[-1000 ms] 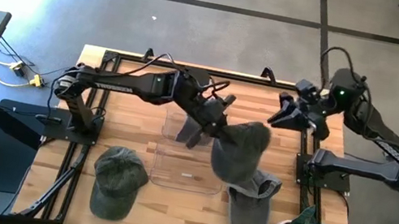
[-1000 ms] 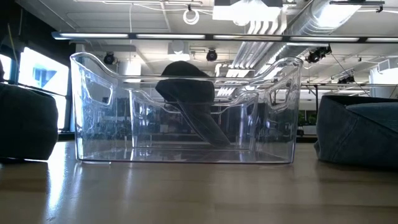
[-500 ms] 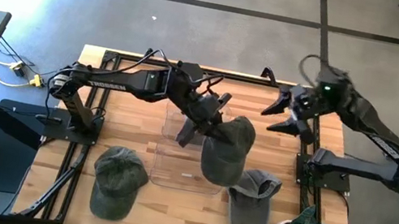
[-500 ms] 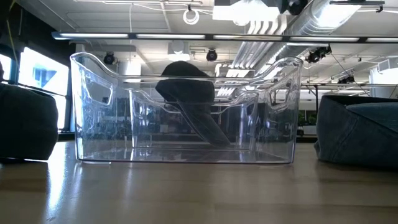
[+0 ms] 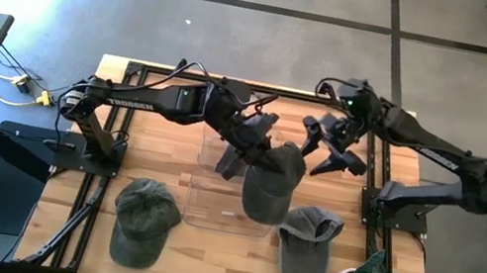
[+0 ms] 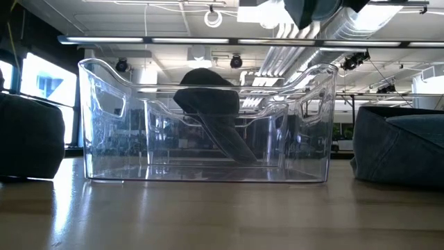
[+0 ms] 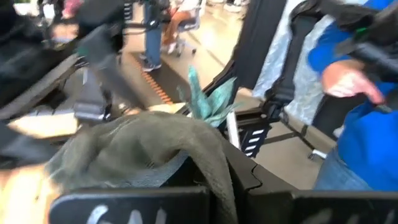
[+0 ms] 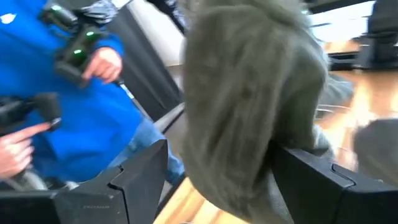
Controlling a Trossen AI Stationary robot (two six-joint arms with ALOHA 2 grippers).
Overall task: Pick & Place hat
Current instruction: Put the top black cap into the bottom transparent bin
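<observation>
- Right end effector [image 5: 324,149]: now spread wide, swung in from the tabletop's right edge to just beside the held hat [image 5: 271,177].
- Held hat: hanging over the clear bin [image 5: 212,201].

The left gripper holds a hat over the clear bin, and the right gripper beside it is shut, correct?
Not quite: the right gripper is open, as the high view shows. The left gripper does hold a hat over the clear bin.
</observation>
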